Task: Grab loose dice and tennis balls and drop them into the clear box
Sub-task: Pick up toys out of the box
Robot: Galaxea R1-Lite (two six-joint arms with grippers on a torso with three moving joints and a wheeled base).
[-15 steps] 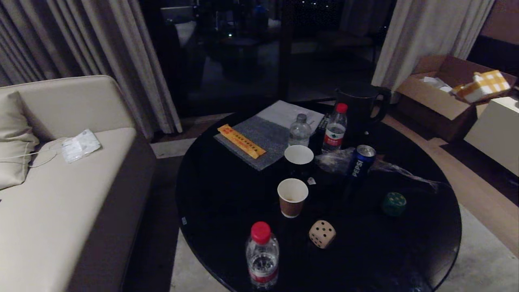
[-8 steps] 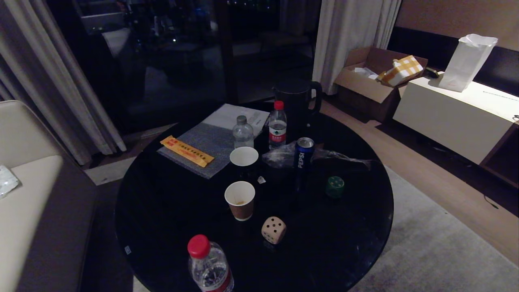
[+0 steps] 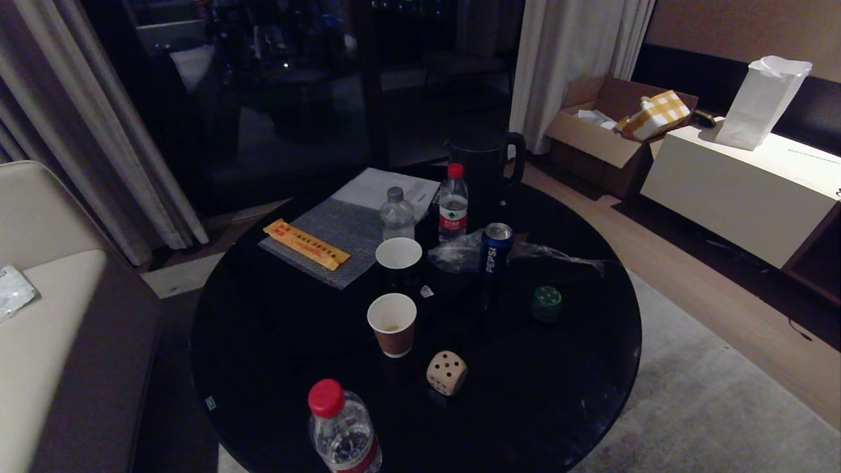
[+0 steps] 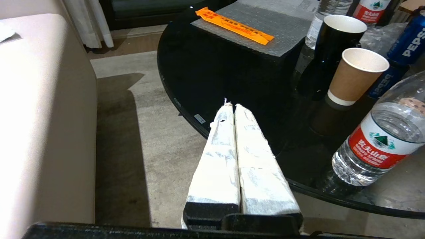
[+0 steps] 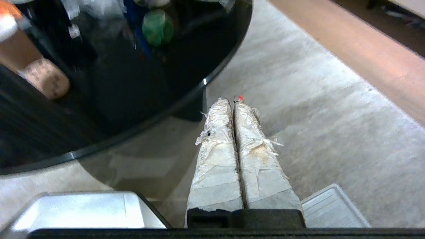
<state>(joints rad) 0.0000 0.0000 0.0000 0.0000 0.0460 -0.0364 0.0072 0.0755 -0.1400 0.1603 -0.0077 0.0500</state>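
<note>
Head view: a round black table (image 3: 276, 341) carries a beige die (image 3: 447, 372) near its near edge and a dark green die (image 3: 546, 303) further toward the right side. Between and behind them stand a brown paper cup (image 3: 392, 323), a black mug (image 3: 398, 261), and a blue can (image 3: 495, 248) lettered PEPSI. A water bottle (image 3: 343, 430) with a red cap stands at the near edge; two more bottles and a dark kettle (image 3: 485, 165) stand at the far side. An orange packet (image 3: 305, 244) with writing too small to read lies on a grey mat. Neither gripper shows here.

Left wrist view: the left gripper (image 4: 231, 105) has its taped fingers pressed together, gripping nothing, with the tips over the table's rim. Beyond and to one side of the fingertips stand the paper cup (image 4: 355, 75), the mug (image 4: 332, 43) and the near bottle (image 4: 382, 139), whose red label bears a green triangle mark and Chinese characters. Part of the can's PEPSI lettering (image 4: 413, 41) shows past the cup.

Right wrist view: the right gripper (image 5: 232, 101) is likewise fully closed and empty, over the grey carpet (image 5: 332, 132) just off the table edge. The green die (image 5: 157, 27) lies well ahead of the fingertips on the tabletop; the beige die (image 5: 46, 81) lies off to the side, blurred. A ribbed translucent lid (image 5: 335, 209) lies on the floor beside the base of the fingers.
</note>
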